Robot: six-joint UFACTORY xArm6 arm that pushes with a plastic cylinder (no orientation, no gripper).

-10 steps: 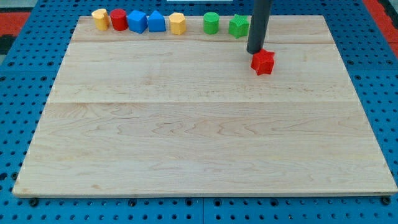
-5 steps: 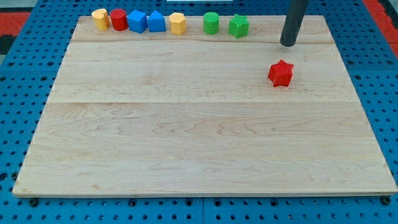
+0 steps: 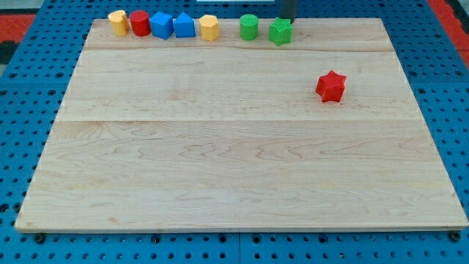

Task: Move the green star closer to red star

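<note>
The green star (image 3: pixel 280 31) sits near the board's top edge, right of centre. The red star (image 3: pixel 330 86) lies lower and to the right of it, well apart. My tip (image 3: pixel 286 20) is at the view's top, just behind the green star, touching or nearly touching its upper edge. Only the rod's lowest part shows.
Along the top edge, left of the green star, stand a green cylinder (image 3: pixel 249 27), a yellow block (image 3: pixel 209 27), two blue blocks (image 3: pixel 184 26) (image 3: pixel 161 25), a red cylinder (image 3: pixel 140 23) and a yellow block (image 3: pixel 117 21). The wooden board (image 3: pixel 234 169) lies on a blue pegboard.
My tip pushed the red star down and right, then left it and moved up and left to behind the green star. The green star has barely moved.
</note>
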